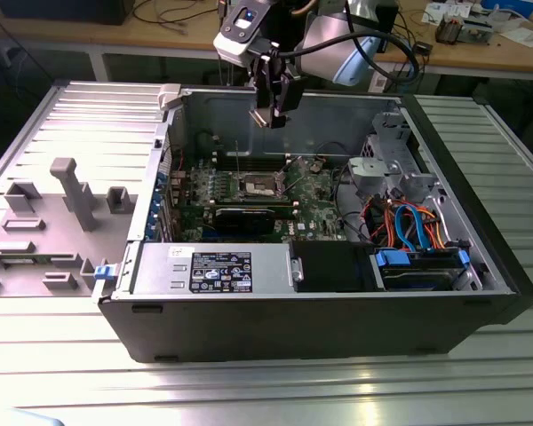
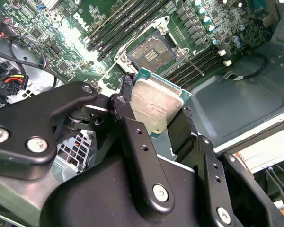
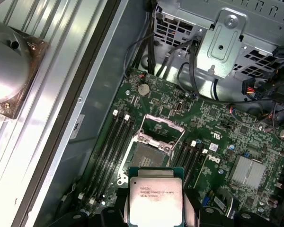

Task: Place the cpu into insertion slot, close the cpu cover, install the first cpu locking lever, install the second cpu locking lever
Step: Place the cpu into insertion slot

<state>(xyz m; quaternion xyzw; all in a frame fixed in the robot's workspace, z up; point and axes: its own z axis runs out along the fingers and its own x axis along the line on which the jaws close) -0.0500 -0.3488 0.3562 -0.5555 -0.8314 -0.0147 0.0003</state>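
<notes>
My gripper (image 2: pixel 157 109) pinches the cpu (image 3: pixel 155 195) by two edges above the insertion slot (image 3: pixel 149 153); I must keep it level and square.

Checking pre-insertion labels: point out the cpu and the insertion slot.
cpu (image 2: pixel 156 106), second wrist view, middle of its silver metal top.
insertion slot (image 2: pixel 151 54), second wrist view, its dark centre.
</notes>
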